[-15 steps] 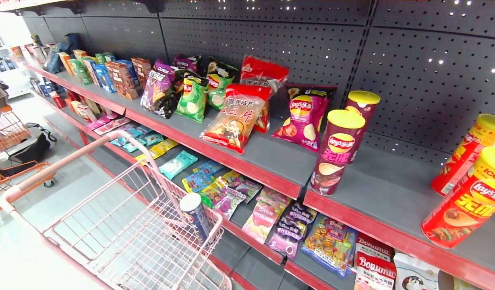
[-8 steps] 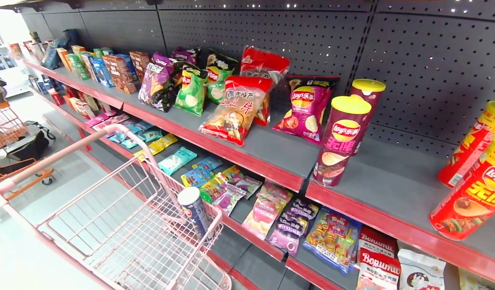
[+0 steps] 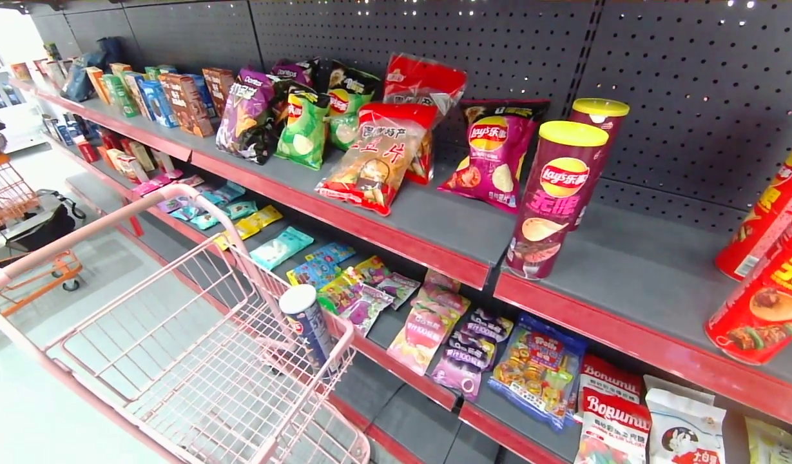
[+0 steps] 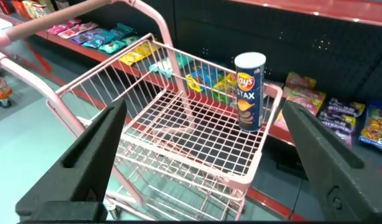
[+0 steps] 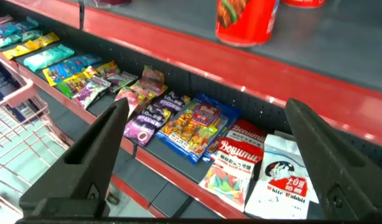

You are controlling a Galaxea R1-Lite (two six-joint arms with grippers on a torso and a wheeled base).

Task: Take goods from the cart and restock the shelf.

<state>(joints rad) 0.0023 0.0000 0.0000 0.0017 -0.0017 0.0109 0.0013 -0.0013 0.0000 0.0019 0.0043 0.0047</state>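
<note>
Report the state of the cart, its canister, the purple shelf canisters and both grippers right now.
Blue canister: upright in the cart's corner nearest the shelf.
Pink cart: holding that one canister.
Left gripper: fingers open, above the cart.
Right gripper: fingers open, holding nothing.
Purple canisters: upright, lids on, on the shelf.

left gripper [image 4: 203, 112] spread wide | blue can [image 4: 249, 90] upright in pink cart [image 4: 197, 134] corner

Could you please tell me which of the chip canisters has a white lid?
The blue canister standing in the pink cart; the purple canisters, yellow-lidded, and the red canisters stand on the shelf.
</note>
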